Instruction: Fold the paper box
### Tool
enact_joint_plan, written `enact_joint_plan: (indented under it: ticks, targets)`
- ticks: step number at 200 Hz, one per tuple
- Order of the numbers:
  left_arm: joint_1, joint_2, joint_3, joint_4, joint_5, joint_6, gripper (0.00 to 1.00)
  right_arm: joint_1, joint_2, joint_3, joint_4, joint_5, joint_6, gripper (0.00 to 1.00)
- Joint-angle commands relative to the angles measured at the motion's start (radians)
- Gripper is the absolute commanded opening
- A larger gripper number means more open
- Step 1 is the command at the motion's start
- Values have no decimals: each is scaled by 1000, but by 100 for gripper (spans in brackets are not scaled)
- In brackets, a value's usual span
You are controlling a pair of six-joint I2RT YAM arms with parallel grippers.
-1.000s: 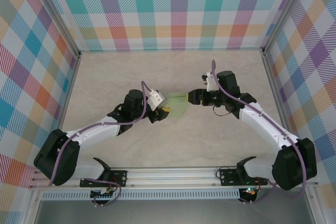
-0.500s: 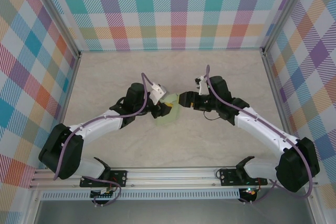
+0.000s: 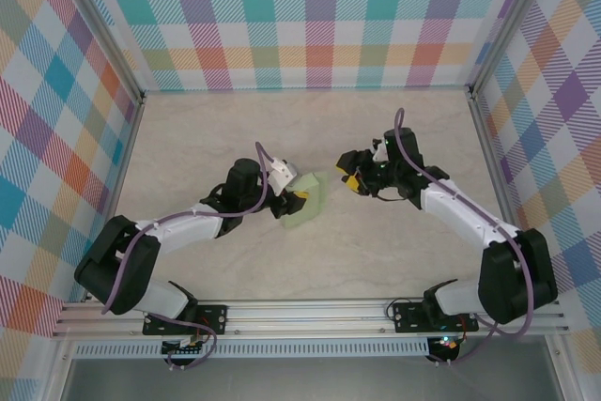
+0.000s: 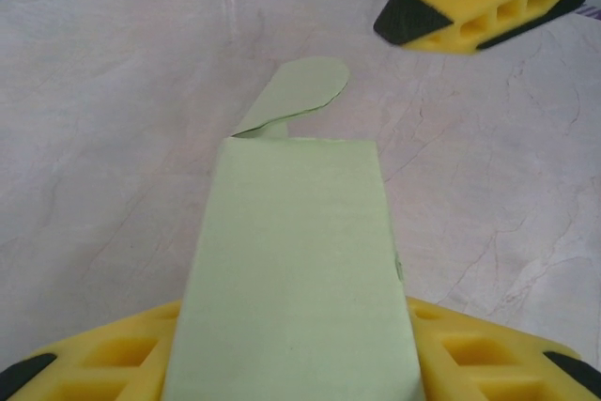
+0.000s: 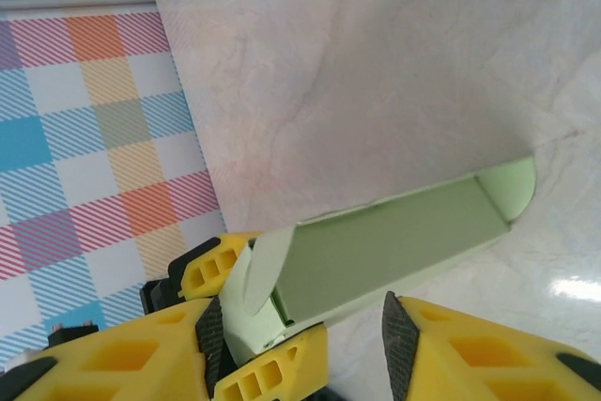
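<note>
Paper box (image 3: pixel 314 202): pale green thin card, long axis ran 8 to 2 o'clock, flap toward 2.
Left claw (image 3: pixel 296 198): clamped its near end.
Right claw (image 3: pixel 348 180): parted, empty.

Lab test cell: plaid walls (image 3: pixel 319 16), alu rail (image 3: pixel 310 312), marble-look tabletop (image 3: pixel 310 129).

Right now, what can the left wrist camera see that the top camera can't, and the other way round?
Left wrist camera: a close-up of the paper box, with a rounded flap sticking out at its far end. Top camera: the big picture, the left arm and right arm reaching in from the rail, checked walls around the table. Both: the box clamped in the left gripper, with the right gripper close by, not touching it.
</note>
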State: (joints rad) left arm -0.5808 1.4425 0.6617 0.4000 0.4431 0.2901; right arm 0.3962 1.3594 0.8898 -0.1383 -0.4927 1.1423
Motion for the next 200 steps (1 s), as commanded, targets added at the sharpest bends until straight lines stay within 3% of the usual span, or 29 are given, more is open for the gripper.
enact_joint_plan:
  ticks: [1,41,132,200]
  targets:
    - [-11,24,-22,40,-35,34,48,-1,10,-16,90,-70,122,47]
    - [-24,29,-22,34,-49,46,48,0,36,-15,225,-110,170,37]
    - [-25,50,-11,32,-48,21,47,7,84,-34,252,-112,168,37]
    - [-25,59,-8,34,-47,15,47,18,124,-34,274,-118,161,31]
